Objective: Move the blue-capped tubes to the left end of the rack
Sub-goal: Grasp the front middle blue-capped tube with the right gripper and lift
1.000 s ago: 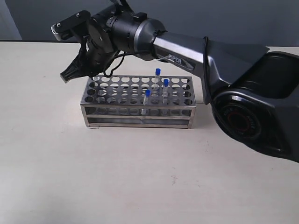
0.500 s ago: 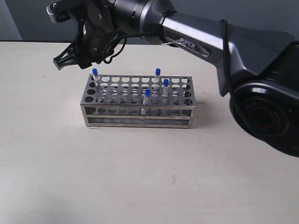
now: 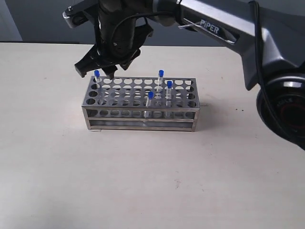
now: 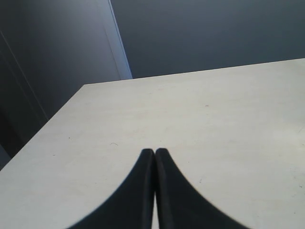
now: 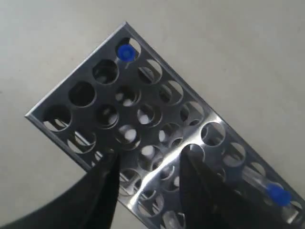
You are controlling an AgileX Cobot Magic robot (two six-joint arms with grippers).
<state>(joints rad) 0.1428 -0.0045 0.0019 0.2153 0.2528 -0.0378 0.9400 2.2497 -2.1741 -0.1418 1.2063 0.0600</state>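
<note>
Right claw (image 5: pixel 149 157) hangs over the rack's (image 3: pixel 143 125) left end, jaws apart and empty, just beside one seated blue-capped tube (image 3: pixel 96 73). Three more upright blue-capped tubes (image 3: pixel 169 84) stand rightward along the rack, nearest this arm.

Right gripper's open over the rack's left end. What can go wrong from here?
1. The right gripper hangs low beside the left-end tube; a sideways move may clip its cap.
2. The other three tubes stand close together in the rack; wide jaws reaching for one may knock a neighbour.
</note>
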